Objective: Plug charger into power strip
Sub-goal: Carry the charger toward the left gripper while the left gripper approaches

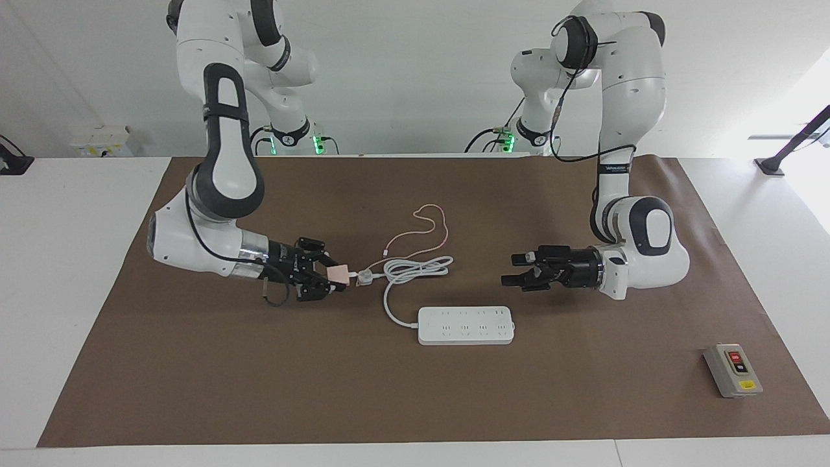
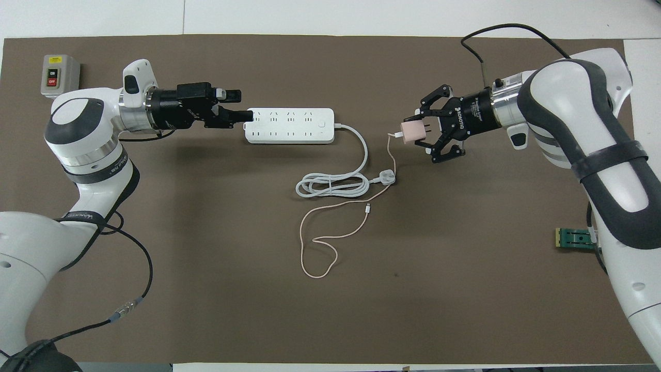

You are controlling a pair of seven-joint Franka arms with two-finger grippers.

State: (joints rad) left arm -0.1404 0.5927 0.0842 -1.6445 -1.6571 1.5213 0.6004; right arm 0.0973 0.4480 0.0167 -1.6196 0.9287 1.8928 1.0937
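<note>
My right gripper [image 1: 335, 277] is shut on the small pale-pink charger [image 1: 340, 273] and holds it a little above the mat, over the spot beside the white three-pin plug [image 1: 366, 279]. In the overhead view the right gripper [image 2: 421, 130] has the charger [image 2: 412, 133] between its fingertips. The thin pink cable [image 2: 320, 248] hangs from the charger and loops over the mat nearer to the robots. The white power strip [image 1: 465, 324] lies flat, sockets up, and it also shows in the overhead view [image 2: 289, 125]. My left gripper [image 1: 509, 270] is open and empty, above the mat by the strip's end [image 2: 245, 105].
The strip's thick white cord [image 2: 330, 185] lies coiled between the strip and the robots and ends in the three-pin plug [image 2: 387, 177]. A grey box with red and black buttons [image 1: 733, 370] stands farther out at the left arm's end. A small green part [image 2: 573, 238] lies by the right arm.
</note>
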